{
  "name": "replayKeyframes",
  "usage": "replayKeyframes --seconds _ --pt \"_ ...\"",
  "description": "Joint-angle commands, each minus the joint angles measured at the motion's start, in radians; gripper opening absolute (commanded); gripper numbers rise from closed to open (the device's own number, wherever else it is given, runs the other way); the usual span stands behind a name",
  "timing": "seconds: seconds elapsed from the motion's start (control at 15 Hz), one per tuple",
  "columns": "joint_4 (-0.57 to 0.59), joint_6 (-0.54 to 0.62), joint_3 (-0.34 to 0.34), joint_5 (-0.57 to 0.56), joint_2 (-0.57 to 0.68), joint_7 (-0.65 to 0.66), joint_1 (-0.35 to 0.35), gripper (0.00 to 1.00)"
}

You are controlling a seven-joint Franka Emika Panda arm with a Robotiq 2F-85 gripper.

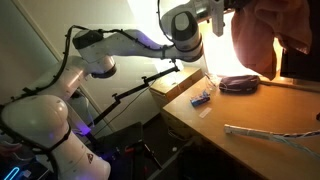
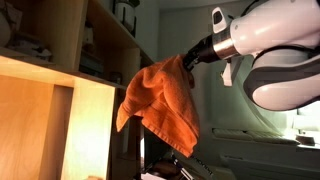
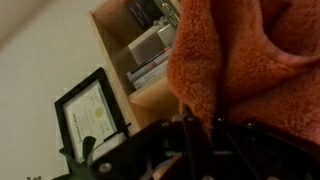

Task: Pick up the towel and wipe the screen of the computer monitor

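The pincer point(image 2: 187, 61) is squeezed shut on the towel point(image 2: 160, 100), its tips seemingly buried in it. The towel hangs toward 6 o'clock, with shelves point(image 2: 100, 45) at 9 o'clock.

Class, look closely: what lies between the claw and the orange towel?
Nothing. The claw is shut on the towel, which hangs from it in an exterior view. The wrist view shows cloth right against it too.

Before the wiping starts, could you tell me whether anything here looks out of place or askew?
Nothing looks spilled or damaged. The towel hangs bunched and lopsided from the shut jaws, up in the air near the shelves. On the desk a dark bundle lies loose.
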Motion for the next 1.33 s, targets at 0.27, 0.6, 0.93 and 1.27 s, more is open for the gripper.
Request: replayKeyframes --seconds 0.27,0.6,0.93,1.27 --pt "-0.012 0.0 -0.011 -0.032 0.015 0.044 -0.002 0.09" --pt "0.004 0.0 -0.005 -0.033 0.012 0.046 -0.005 0.02" --pt "0.035 -0.013 -0.018 -0.007 0.009 0.015 -0.036 0.02" --pt "0.097 -0.026 -0.063 -0.053 -0.012 0.027 -0.094 0.02"
